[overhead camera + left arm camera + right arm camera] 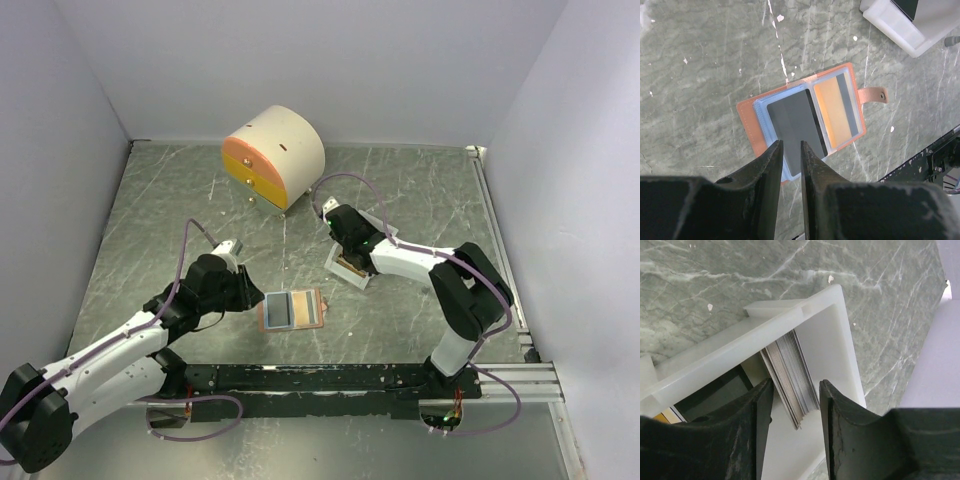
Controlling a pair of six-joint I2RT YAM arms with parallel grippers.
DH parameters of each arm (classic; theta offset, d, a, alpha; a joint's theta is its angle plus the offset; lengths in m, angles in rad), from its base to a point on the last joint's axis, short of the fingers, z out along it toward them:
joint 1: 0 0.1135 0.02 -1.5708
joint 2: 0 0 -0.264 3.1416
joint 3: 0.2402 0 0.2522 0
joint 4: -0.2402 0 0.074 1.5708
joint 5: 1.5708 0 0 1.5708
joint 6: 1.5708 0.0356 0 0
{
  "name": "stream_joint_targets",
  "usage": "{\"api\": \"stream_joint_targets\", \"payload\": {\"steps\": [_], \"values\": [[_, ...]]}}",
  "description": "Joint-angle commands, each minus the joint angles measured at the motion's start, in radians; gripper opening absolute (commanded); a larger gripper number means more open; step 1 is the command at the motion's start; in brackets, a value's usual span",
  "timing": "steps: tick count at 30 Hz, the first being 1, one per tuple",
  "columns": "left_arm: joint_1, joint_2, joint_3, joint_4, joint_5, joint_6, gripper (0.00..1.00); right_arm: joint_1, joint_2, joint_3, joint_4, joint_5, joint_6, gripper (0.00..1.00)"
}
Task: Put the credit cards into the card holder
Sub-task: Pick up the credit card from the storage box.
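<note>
The salmon-pink card holder (291, 310) lies open on the table. In the left wrist view its leather cover (747, 125) holds a dark grey card (790, 117) in the left clear pocket and a gold card (832, 112) in the right one. My left gripper (791, 146) hovers by its left edge, jaws a narrow gap apart and empty; it also shows in the top view (254, 293). My right gripper (796, 385) is open inside the white tray (827, 335), its jaws either side of a stack of cards (792, 367) standing on edge.
The round cream cabinet with orange-yellow drawers (273, 157) stands at the back. The white tray (362, 280) sits right of the card holder, under my right gripper (348, 258). A black rail (330, 378) runs along the near edge. Walls close in left, right and back.
</note>
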Motion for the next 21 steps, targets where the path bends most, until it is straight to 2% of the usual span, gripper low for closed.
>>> {"api": "stream_joint_targets", "payload": {"steps": [1,7,15,21], "values": [[-0.004,-0.005,-0.007,0.005,-0.013,-0.005,0.32,0.001,0.021,0.008,0.035,0.000,-0.007,0.43],[-0.004,0.003,-0.007,0.004,-0.017,-0.004,0.31,0.001,0.034,0.011,0.049,0.009,-0.020,0.43],[-0.004,-0.004,-0.020,0.007,-0.014,-0.013,0.31,0.001,0.014,0.021,0.049,0.062,-0.036,0.33],[-0.004,0.008,-0.022,0.020,-0.006,-0.013,0.31,0.002,-0.015,0.017,0.048,0.016,-0.021,0.25]]}}
